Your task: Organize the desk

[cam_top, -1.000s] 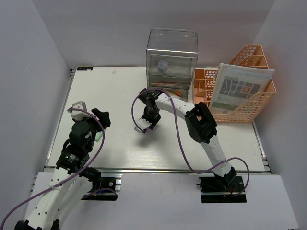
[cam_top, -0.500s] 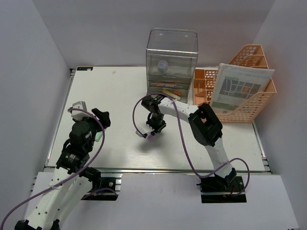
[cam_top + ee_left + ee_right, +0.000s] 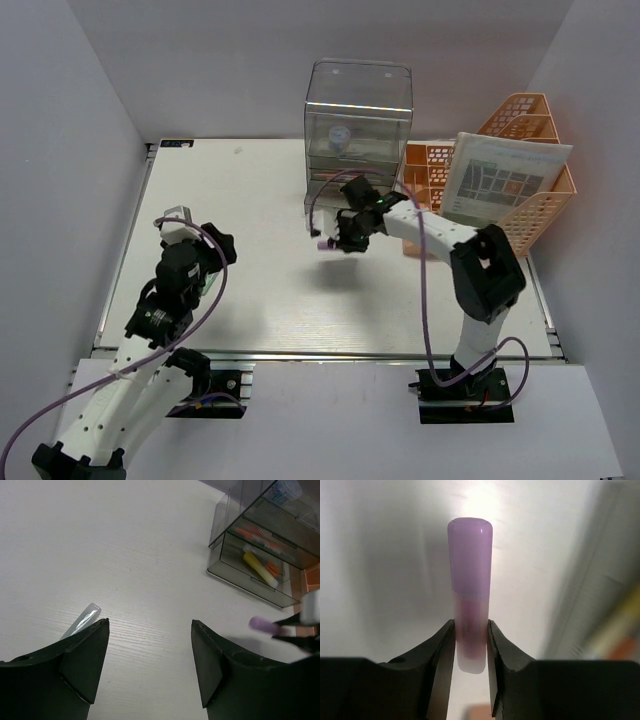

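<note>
A purple marker is pinched by its lower end between the fingers of my right gripper, which is shut on it. The right gripper hangs above the desk, just in front of the clear drawer box, with the marker's tip pointing left. In the left wrist view the marker shows at the right edge. My left gripper is open over the desk's left part, with nothing between its fingers. A clear tube lies beside its left finger.
The drawer box's bottom drawer stands open with yellow and orange markers inside. An orange mesh rack holding a printed sheet stands at the back right. White walls close in both sides.
My right gripper closed on the purple marker, lifted it and carried it right and back toward the drawer box. The left arm shifted slightly forward.
</note>
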Robot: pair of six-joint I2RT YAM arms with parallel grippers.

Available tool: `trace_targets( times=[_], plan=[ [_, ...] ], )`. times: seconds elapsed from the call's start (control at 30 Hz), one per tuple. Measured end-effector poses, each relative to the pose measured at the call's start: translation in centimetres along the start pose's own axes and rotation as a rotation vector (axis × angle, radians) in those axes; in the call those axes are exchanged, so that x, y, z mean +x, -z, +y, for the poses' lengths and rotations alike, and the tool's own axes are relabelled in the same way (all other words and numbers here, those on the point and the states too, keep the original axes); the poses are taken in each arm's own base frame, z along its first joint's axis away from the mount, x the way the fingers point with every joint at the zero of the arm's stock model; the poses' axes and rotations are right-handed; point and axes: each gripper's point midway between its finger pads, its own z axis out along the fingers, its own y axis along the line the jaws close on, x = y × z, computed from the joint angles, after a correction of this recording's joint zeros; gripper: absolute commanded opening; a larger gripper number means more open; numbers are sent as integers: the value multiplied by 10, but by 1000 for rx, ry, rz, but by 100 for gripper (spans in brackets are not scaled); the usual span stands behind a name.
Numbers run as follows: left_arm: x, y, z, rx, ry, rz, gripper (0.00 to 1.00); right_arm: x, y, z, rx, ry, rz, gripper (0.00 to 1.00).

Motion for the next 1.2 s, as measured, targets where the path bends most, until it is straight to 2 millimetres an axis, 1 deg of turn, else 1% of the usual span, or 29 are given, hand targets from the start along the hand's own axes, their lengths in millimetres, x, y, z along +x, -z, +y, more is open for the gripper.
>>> trace_targets(
  times=[0.07, 0.1, 0.17, 0.23, 0.3, 0.37, 0.4, 0.43, 0.47, 0.53, 0.57, 0.7, 0.73, 0.8, 0.83, 0.87, 0.9, 0.93, 0.97, 1.03, 1.1, 1.13, 1.17, 1.2],
  plan=[
    [5, -4, 0, -4, -11, 21, 76, 2, 25, -33, 145, -40, -12, 0],
    [9, -6, -1, -1, -21, 39, 76, 4, 39, -53, 233, -58, -11, 0],
    [19, -12, -3, 4, -42, 80, 76, 12, 57, -75, 330, -82, 2, 0],
    [34, -20, -3, -1, -69, 140, 76, 19, 66, -95, 411, -91, 26, 0],
    [52, -29, -1, -16, -99, 209, 76, 24, 67, -110, 461, -94, 56, 2],
    [70, -35, 4, -38, -128, 278, 76, 28, 62, -122, 485, -95, 90, 9],
    [77, -36, 6, -49, -139, 304, 76, 29, 58, -129, 498, -93, 102, 26],
    [82, -37, 8, -58, -146, 324, 77, 31, 54, -136, 512, -91, 115, 36],
    [85, -38, 10, -65, -151, 337, 77, 33, 51, -142, 523, -90, 126, 50],
    [89, -39, 13, -80, -160, 355, 77, 37, 44, -153, 545, -83, 150, 52],
    [90, -39, 14, -88, -163, 360, 77, 38, 40, -158, 552, -80, 159, 56],
    [89, -42, 18, -132, -173, 377, 78, 39, 37, -173, 578, -87, 169, 57],
    [89, -43, 19, -144, -173, 382, 79, 39, 37, -174, 582, -94, 166, 57],
    [90, -44, 20, -163, -157, 391, 83, 37, 41, -175, 590, -112, 150, 55],
    [91, -43, 20, -172, -140, 394, 89, 37, 43, -175, 591, -132, 137, 54],
    [91, -43, 20, -181, -119, 395, 91, 35, 46, -174, 592, -152, 115, 54],
    [91, -42, 19, -200, -70, 393, 92, 33, 50, -172, 592, -170, 91, 57],
    [91, -41, 19, -222, -15, 391, 91, 30, 56, -167, 590, -200, 58, 88],
    [92, -40, 18, -240, 41, 388, 90, 27, 65, -159, 593, -237, 25, 89],
    [93, -37, 19, -308, 179, 381, 89, 18, 90, -141, 615, -294, -62, 89],
    [91, -34, 22, -389, 331, 354, 89, 6, 126, -120, 662, -358, -193, 89],
    [89, -33, 24, -427, 417, 328, 87, -3, 146, -109, 692, -378, -274, 89],
    [86, -32, 26, -460, 500, 297, 86, -10, 164, -97, 710, -392, -343, 86],
    [82, -31, 29, -482, 569, 262, 84, -18, 183, -87, 725, -400, -417, 78]
  ],
)
